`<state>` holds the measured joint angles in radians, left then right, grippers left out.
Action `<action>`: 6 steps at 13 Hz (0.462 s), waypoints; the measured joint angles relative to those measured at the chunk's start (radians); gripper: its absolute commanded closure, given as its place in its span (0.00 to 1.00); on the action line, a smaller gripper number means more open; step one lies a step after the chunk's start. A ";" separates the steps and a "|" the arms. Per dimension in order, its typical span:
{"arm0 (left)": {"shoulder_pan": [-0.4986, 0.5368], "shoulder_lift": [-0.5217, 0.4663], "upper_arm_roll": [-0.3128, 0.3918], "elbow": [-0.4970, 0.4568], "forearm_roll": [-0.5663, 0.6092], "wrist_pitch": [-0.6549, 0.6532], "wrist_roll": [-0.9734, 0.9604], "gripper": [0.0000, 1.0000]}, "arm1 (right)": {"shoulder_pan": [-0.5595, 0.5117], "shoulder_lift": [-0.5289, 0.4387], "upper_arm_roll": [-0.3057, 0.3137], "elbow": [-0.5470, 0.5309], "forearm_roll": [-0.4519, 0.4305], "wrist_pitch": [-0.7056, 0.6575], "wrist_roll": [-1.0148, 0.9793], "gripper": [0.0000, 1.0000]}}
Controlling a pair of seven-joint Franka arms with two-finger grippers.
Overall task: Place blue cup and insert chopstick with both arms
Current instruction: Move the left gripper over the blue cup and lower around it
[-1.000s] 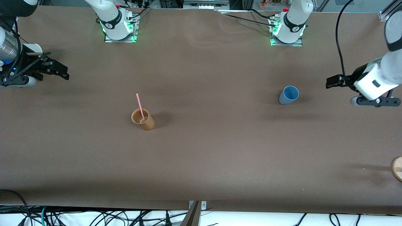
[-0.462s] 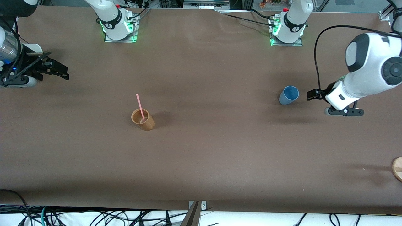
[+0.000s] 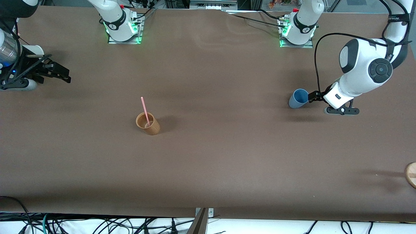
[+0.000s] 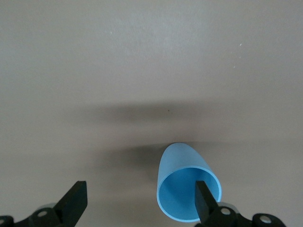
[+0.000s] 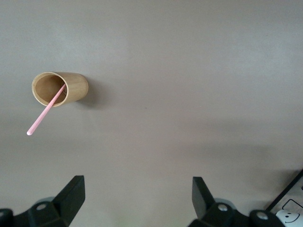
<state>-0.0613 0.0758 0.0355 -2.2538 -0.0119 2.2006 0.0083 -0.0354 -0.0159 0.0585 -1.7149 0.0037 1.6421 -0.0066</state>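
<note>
From the front camera, you can see the blue cup [image 3: 298, 98] standing upright on the table [image 3: 208, 162] toward the left arm's end, exactly where it stood a second ago. What has changed is your left gripper [image 3: 312, 96]: it has swung in from the table's edge and now hangs near the cup, still well above its rim. The chopstick [image 3: 145, 110] leans in the brown cup [image 3: 148, 123], unmoved, nearer the camera than the blue cup and toward the right arm's end. Your right gripper [image 3: 63, 74] waits over the table's edge at its own end, as before.

In the left wrist view, the left gripper [image 4: 140, 202] is spread wide, and one finger [image 4: 205, 200] overlaps the mouth of the blue cup [image 4: 186, 187]; nothing is clamped.

In the right wrist view, the right gripper [image 5: 138, 197] is also spread wide and holds nothing, with the brown cup [image 5: 59, 88] and chopstick [image 5: 46, 110] well apart from it.
</note>
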 measured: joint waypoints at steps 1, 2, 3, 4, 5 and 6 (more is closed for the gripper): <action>0.000 -0.005 0.000 -0.028 0.000 0.032 0.000 0.00 | 0.000 0.000 0.000 0.000 0.000 0.000 0.000 0.00; 0.000 -0.006 0.000 -0.053 0.001 0.065 0.000 0.00 | 0.000 0.000 0.000 0.000 0.000 0.000 0.000 0.00; 0.000 -0.007 0.000 -0.077 0.003 0.101 0.000 0.00 | 0.000 0.000 0.000 0.000 0.000 0.000 0.000 0.00; -0.002 -0.007 0.000 -0.101 0.003 0.135 0.000 0.00 | 0.000 0.000 0.000 0.000 0.000 0.000 0.000 0.00; -0.005 -0.007 0.000 -0.122 0.003 0.161 0.000 0.00 | 0.000 0.000 0.000 0.000 0.000 0.000 0.000 0.00; -0.008 -0.007 -0.001 -0.139 0.003 0.177 0.000 0.00 | 0.000 0.000 0.000 0.000 0.000 0.000 0.000 0.00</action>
<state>-0.0692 0.0691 0.0341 -2.3928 -0.0086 2.3779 0.0084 -0.0354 -0.0157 0.0585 -1.7149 0.0038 1.6421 -0.0066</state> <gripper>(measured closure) 0.000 0.000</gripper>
